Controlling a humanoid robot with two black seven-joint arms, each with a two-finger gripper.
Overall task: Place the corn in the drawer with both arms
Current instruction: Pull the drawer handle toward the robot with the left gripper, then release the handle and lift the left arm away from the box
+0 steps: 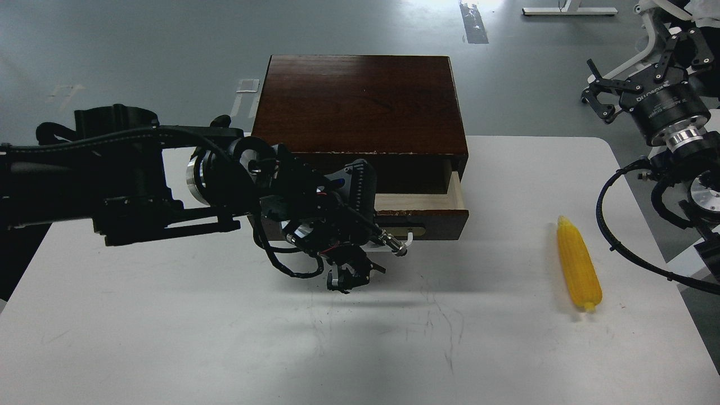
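Reaching across the drawer (419, 216) front, your left gripper (350, 275) hangs just below the handle, finger state unreadable. Drawer sits partly open. Corn (578, 271) lies far to its right, well in front of your raised, spread right gripper (604, 95).

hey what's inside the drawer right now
The drawer is only slightly open. The visible strip shows pale wood and nothing lying in it. The rest is hidden under the box top and behind the left gripper. The corn lies on the table.
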